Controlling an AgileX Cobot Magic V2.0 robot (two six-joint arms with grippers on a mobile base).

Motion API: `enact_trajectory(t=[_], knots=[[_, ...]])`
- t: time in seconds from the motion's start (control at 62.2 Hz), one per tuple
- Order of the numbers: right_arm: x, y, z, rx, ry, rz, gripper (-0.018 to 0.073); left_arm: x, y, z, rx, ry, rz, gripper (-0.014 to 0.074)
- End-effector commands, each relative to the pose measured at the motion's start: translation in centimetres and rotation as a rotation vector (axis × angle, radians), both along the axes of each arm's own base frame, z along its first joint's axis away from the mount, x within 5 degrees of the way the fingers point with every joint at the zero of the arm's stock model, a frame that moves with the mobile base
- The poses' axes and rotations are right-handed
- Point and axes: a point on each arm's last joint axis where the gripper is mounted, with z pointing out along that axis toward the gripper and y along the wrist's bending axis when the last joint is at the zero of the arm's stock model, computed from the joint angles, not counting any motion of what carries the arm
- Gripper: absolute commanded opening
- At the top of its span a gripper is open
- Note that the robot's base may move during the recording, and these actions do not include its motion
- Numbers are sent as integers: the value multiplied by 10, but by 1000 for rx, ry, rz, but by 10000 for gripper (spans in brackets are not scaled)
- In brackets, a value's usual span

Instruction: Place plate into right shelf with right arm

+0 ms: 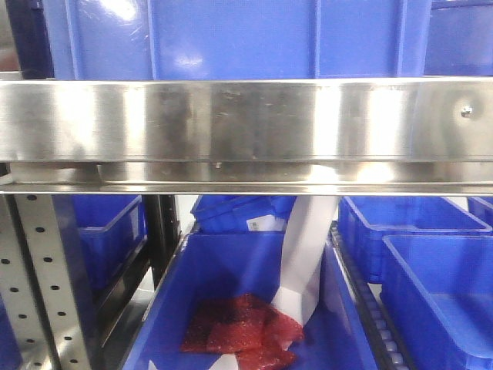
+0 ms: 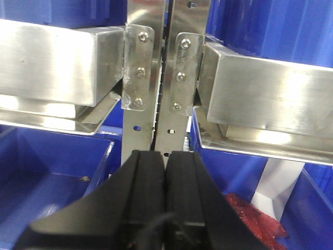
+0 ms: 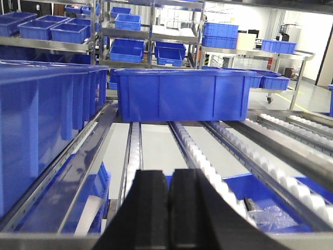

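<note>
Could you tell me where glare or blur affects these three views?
Front view: strong glare patches wash the steel beam, and the whole frame is soft. Left wrist view: the shut left gripper is dark and close, beams brightly lit. Right wrist view: the shut right gripper is blurred, distant blue bins sharper.

Lots of blue plastic bins here. The open blue bin (image 1: 231, 308) down front has a crumpled red mesh bag (image 1: 243, 333) in it, with a white folded paper strip (image 1: 306, 254) standing just beside. Another big blue plastic crate (image 3: 179, 95) sits across white roller tracks (image 3: 203, 156).
</note>
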Motion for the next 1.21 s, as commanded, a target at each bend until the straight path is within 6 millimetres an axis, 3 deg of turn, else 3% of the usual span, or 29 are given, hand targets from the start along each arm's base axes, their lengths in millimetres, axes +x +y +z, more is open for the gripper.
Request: enact_trajectory(t=[0.0,0.225,0.418,0.723,1.013,1.19], knots=[[-14,2,5,12,-99,3,54,0,0,5,-11,-84,-2,-47],[-34,4,-20,24,-116,26,54,0,0,5,-11,-84,-2,-47],[-30,9,-46,44,-64,137,54,0,0,5,-11,-84,-2,-47],[-29,8,-50,70,-50,101,54,0,0,5,-11,-84,-2,-47],[-24,4,-70,195,-62,44,54,0,0,5,-11,-84,-2,-47],[-26,4,-81,163,-115,44,54,0,0,5,-11,-84,-2,-47]])
